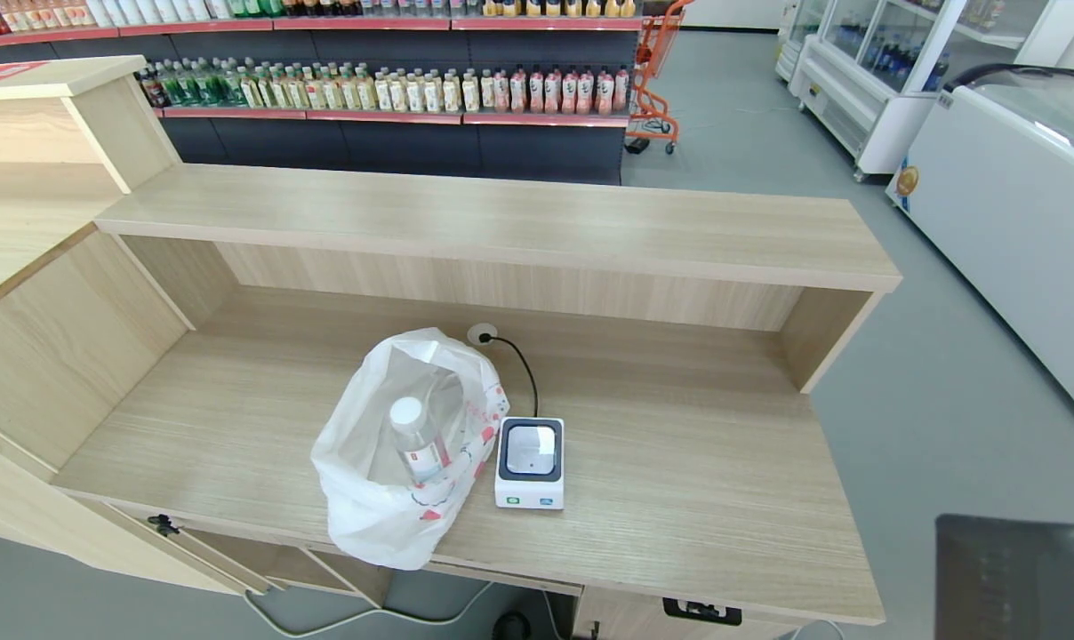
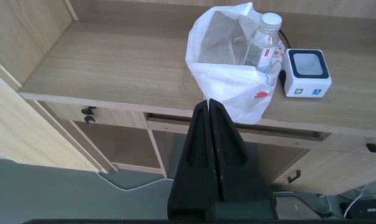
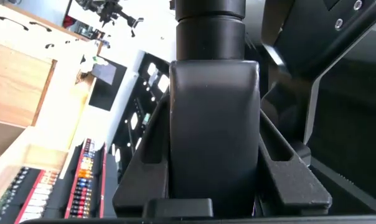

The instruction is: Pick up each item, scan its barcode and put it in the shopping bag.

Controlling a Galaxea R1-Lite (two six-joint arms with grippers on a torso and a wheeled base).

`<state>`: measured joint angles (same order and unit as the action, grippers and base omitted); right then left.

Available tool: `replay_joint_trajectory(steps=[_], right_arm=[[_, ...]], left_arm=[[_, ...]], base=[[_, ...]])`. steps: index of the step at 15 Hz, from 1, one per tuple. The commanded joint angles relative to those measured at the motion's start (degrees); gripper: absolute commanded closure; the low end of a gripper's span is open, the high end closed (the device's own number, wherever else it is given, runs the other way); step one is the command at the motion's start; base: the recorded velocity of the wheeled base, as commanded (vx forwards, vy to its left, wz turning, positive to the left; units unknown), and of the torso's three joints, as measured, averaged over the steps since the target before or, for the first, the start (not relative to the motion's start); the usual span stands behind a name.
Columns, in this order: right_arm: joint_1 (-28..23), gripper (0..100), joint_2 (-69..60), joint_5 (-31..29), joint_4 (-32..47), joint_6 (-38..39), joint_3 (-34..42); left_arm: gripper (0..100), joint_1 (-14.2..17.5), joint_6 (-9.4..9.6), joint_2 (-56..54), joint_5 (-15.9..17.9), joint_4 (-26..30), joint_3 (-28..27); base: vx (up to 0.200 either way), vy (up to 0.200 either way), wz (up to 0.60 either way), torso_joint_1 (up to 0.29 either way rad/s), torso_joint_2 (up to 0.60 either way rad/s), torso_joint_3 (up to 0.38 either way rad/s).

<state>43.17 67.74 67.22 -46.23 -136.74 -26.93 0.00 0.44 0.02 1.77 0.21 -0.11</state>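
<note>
**Bag dead ahead of the closed left gripper**

The left gripper [image 2: 208, 102], its tips pressed together on nothing, hangs short of the wooden counter [image 2: 113, 68]. Straight ahead of it stands the shopping bag [image 2: 216, 68], mouth open. Inside, the bottle [image 2: 263, 43] stands nearly upright, cap up. The scanner [image 2: 307, 73] sits just right of the bag. This arm looks the nearer. The right gripper [image 3: 214, 143]: partly open, most likely closed on something. Drink shelves [image 1: 386, 89] stand behind the counter.
</note>
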Motion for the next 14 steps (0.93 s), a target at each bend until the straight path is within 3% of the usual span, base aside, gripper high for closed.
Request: replay_joint_trajectory(steps=[1,6,7,9,10,11,12,13,14], right_arm=[[0.08,100,0.37,0.02,0.0,-0.02,0.03],[-0.1,100,0.72,0.11,0.17,0.16,-0.14],[-1.33,100,2.04,-0.42,1.84,1.39,-1.46],[-9.24,100,7.49,-7.37,4.39,10.36,-2.78],[-13.2,100,8.9,-12.73,6.24,17.65,-2.43],[-17.33,100,6.7,-23.89,13.88,37.51,-0.14],[-18.47,100,3.1,-29.69,18.63,48.59,-0.05],[-22.69,100,-1.56,-35.14,22.67,61.07,-0.84],[-23.48,100,-2.0,-35.05,23.46,71.97,-1.37]], left_arm=[[100,0.0,0.0,0.06,-0.01,0.06,-0.07],[100,0.0,0.0,-0.02,-0.01,-0.03,-0.07],[100,0.0,0.0,0.06,-0.01,-0.03,-0.07],[100,0.0,0.0,0.06,-0.01,0.06,0.02],[100,0.0,0.0,-0.02,-0.01,0.06,0.02],[100,0.0,0.0,0.06,-0.01,0.06,0.02],[100,0.0,0.0,-0.02,-0.01,-0.03,0.02],[100,0.0,0.0,0.06,-0.01,-0.03,0.02],[100,0.0,0.0,0.06,-0.01,-0.03,-0.07]], base=[[0.0,0.0,0.0,0.0,0.0,0.0],[0.0,0.0,0.0,0.0,0.0,0.0],[0.0,0.0,0.0,0.0,0.0,0.0],[0.0,0.0,0.0,0.0,0.0,0.0],[0.0,0.0,0.0,0.0,0.0,0.0],[0.0,0.0,0.0,0.0,0.0,0.0],[0.0,0.0,0.0,0.0,0.0,0.0],[0.0,0.0,0.0,0.0,0.0,0.0],[0.0,0.0,0.0,0.0,0.0,0.0]])
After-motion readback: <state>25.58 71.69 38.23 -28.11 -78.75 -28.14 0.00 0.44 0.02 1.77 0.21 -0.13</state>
